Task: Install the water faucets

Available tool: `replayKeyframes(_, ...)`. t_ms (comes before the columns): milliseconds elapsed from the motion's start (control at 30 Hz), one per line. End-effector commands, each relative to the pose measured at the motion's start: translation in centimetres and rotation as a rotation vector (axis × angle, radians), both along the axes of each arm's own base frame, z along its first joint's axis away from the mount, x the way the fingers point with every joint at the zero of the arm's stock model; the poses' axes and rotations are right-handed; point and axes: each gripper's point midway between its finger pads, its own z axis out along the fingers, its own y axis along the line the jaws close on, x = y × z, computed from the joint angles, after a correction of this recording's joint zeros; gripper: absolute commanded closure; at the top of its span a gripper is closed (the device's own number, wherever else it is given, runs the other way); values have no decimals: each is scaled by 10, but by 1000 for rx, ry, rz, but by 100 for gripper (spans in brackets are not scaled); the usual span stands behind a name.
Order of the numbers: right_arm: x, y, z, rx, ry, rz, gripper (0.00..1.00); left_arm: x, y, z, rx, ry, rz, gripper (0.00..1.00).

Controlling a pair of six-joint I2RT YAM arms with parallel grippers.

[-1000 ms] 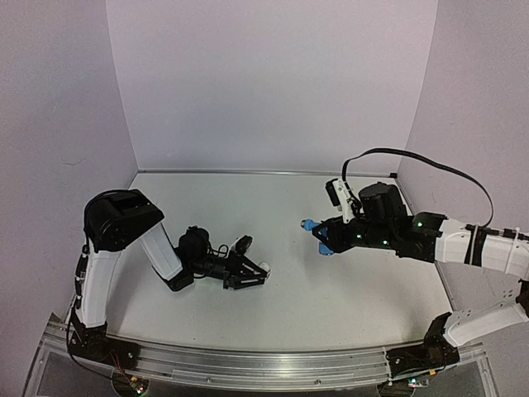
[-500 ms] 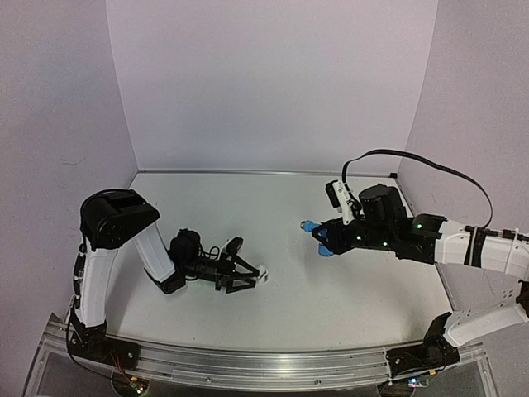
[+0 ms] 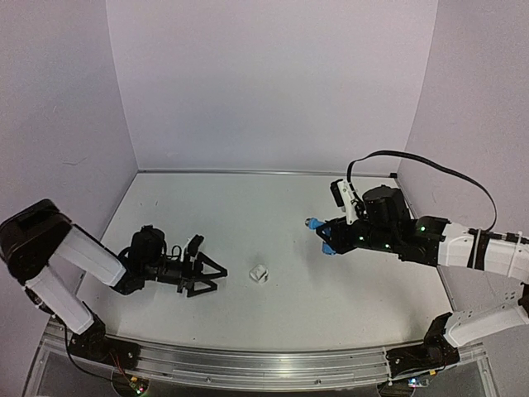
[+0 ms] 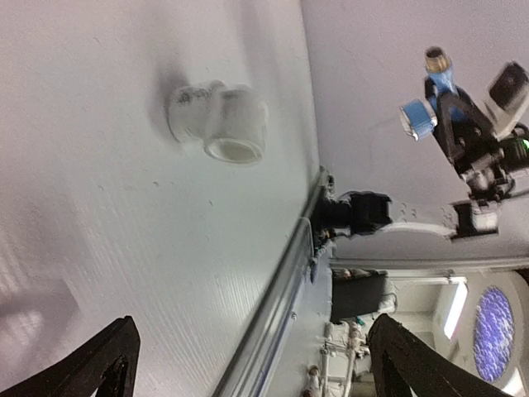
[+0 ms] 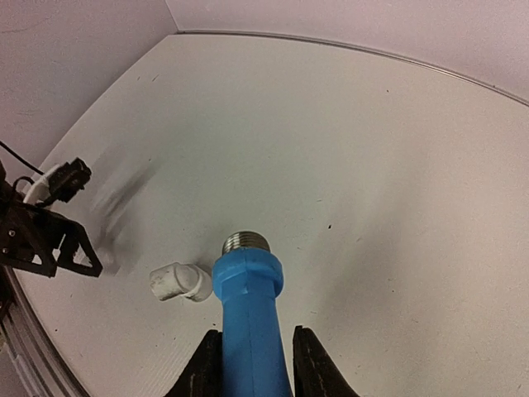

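A small white pipe fitting lies alone on the table, left of centre. In the left wrist view the fitting rests on its side with an open end showing. My left gripper hovers low to its left, a short gap away, open and empty, and its dark fingertips stand far apart. The bright-blue tap hangs above the table's right half with my right gripper shut on it. The right wrist view shows the tap with its threaded metal end forward, next to the fitting.
An aluminium rail runs along the near table edge. Pale walls close the table at the back and both sides. A black cable loops over the right arm.
My left gripper opened, let go of the white fitting and drew back to the left. The fitting now lies free on the table. The right arm barely moved.
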Motion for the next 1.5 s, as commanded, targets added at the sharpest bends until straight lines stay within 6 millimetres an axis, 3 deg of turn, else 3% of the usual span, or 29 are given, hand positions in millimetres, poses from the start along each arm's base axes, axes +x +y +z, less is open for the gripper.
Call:
replayKeyframes(0,11,-3,17,16,-68,-44,100,61,55,9,540,-208,270,0)
replayKeyframes(67,11,-2,19,16,-70,-37,100,82,76,36,687,-279,361,0)
replayKeyframes(133,11,-1,19,13,-69,-32,100,98,84,65,792,-383,431,0)
replayKeyframes(200,10,-2,18,9,-66,-33,100,98,75,84,925,-519,414,0)
replayKeyframes(267,9,-4,18,9,-66,-35,100,100,60,90,1007,-570,365,0)
replayKeyframes(433,7,-9,22,7,-78,-45,100,98,6,75,976,-433,196,0)
replayKeyframes(567,8,-10,25,2,-86,-47,100,82,-47,59,918,-356,29,1)
replayKeyframes(700,7,-8,24,-4,-80,-36,100,62,-79,32,1006,-341,-135,3)
replayKeyframes(867,5,-7,21,-3,-69,-25,100,58,-83,7,1078,-316,-223,4)
replayKeyframes(1000,4,-8,20,-2,-67,-26,100,50,-101,-3,1028,-270,-300,4)
replayKeyframes(1300,2,-10,19,-3,-71,-21,100,59,-118,-21,1047,-253,-336,24)
replayKeyframes(1467,7,-15,16,-24,-73,-63,100,63,-114,-30,1092,-250,-331,33)
